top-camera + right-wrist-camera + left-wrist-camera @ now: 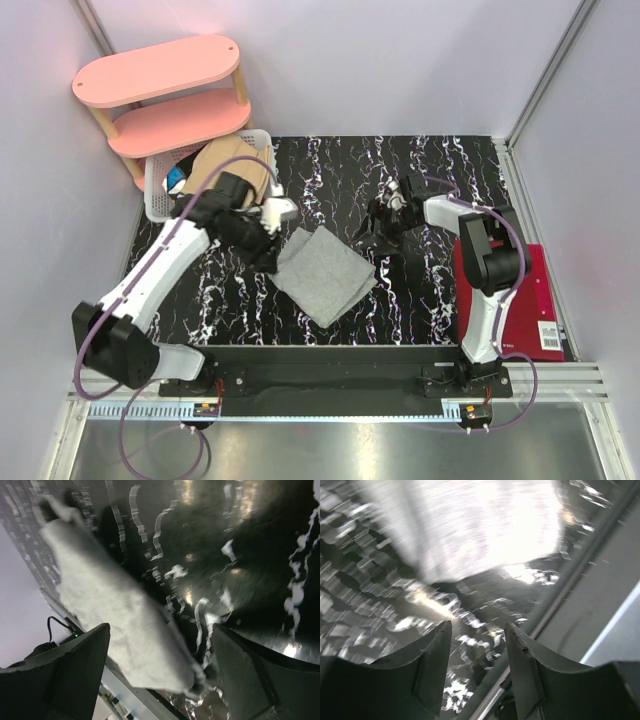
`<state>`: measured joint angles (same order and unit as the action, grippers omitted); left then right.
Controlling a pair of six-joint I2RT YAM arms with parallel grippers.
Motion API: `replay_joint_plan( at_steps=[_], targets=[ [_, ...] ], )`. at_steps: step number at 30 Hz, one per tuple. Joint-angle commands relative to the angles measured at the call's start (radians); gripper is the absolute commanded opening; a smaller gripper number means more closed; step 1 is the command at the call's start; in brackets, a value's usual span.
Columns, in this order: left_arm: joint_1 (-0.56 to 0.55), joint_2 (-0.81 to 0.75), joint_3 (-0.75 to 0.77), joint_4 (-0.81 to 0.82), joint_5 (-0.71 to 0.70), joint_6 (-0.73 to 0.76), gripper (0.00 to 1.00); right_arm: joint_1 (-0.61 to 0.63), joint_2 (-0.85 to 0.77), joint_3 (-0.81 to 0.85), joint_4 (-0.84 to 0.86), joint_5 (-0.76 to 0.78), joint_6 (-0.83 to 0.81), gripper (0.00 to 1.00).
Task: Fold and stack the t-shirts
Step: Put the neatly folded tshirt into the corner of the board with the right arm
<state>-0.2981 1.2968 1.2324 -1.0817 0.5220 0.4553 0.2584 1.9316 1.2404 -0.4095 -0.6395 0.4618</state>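
The left jaws stand partly apart with nothing between them, high above the left corner of the folded grey t-shirt (322,272). The shirt lies flat on the black marbled counter (430,170), between the two arms. The right jaws gape wide, with the shirt's far right edge between them, about to close on it. Farther off to the grey shirt's far left, a white lattice basket (155,200) holds a tan t-shirt (225,160) with dark and blue cloth (181,176) beside it. A pink shelf (160,75) stands beyond that. A red book (538,290) lies well to the grey shirt's right.
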Motion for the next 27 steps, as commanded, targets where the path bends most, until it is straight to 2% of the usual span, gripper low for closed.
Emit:
replay_joint_plan(
  at_steps=[1,6,11,18,27],
  targets=[
    [-0.192,0.116,0.052,0.014,-0.051,-0.079,0.51,0.018,0.124,0.057,0.008,-0.029,-0.026,0.89],
    [-0.314,0.278,0.074,0.083,-0.088,-0.104,0.50,0.013,0.204,0.080,0.052,-0.123,-0.009,0.88],
    [-0.335,0.439,0.118,0.104,-0.099,-0.103,0.49,0.016,0.251,0.022,0.156,-0.242,0.037,0.83],
    [-0.340,0.449,-0.020,0.232,-0.151,-0.043,0.48,0.070,0.198,-0.103,0.189,-0.201,0.038,0.81],
    [-0.375,0.409,-0.154,0.362,-0.248,-0.047,0.47,0.179,0.168,-0.136,0.182,-0.196,0.037,0.80]
  ],
)
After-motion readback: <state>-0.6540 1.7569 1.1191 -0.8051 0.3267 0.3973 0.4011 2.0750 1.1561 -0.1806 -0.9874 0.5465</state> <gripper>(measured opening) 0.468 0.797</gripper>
